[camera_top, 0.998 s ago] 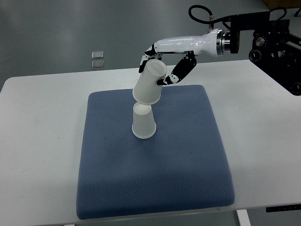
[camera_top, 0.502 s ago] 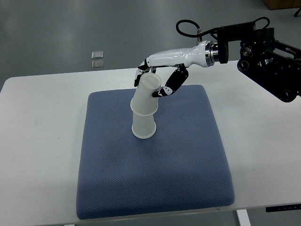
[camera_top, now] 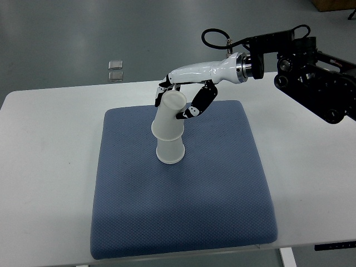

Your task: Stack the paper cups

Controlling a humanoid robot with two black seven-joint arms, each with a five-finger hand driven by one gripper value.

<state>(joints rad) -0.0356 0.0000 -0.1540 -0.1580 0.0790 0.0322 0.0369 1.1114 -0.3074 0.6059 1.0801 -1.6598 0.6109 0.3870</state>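
My right hand (camera_top: 177, 99) was clamped around an upside-down paper cup (camera_top: 169, 117), tilted and partly seated over a second inverted cup (camera_top: 170, 151) standing near the middle of the blue mat (camera_top: 183, 217).

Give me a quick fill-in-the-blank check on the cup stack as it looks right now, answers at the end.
1. The right hand grips the upper paper cup near its closed ____.
2. Both cups sit with their openings facing ____, the upper one over the lower paper cup.
3. The upper cup is not seated straight; it is ____ relative to the lower one.
4. The lower cup stands on the ____ pad that lies on the white table.

Missing words: base; down; tilted; blue
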